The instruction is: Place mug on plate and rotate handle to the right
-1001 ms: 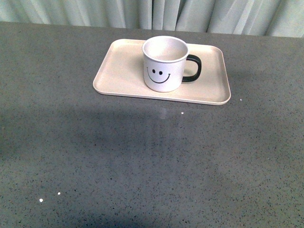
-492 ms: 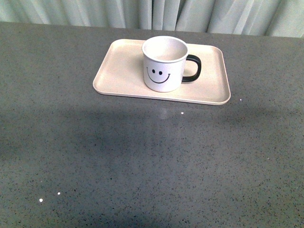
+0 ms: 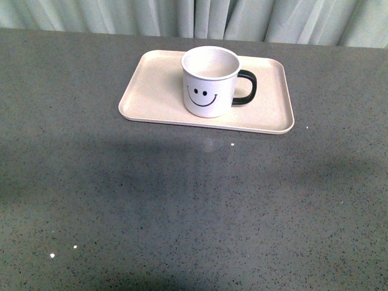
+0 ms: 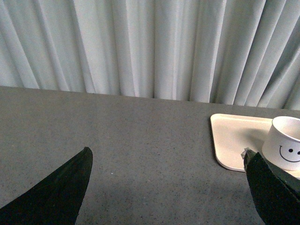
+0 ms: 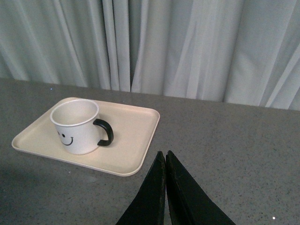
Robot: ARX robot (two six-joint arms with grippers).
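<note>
Both claws sit well apart from mug [image 3: 210, 82] on plate [image 3: 151, 91].

I see the mug [image 3: 210, 82] standing upright on the plate [image 3: 156, 97], near its middle, smiley face toward me. Its handle [image 3: 245, 88] points right. The plate lies on the grey speckled surface [image 3: 182, 206], curtain [image 3: 200, 18] behind it.
</note>
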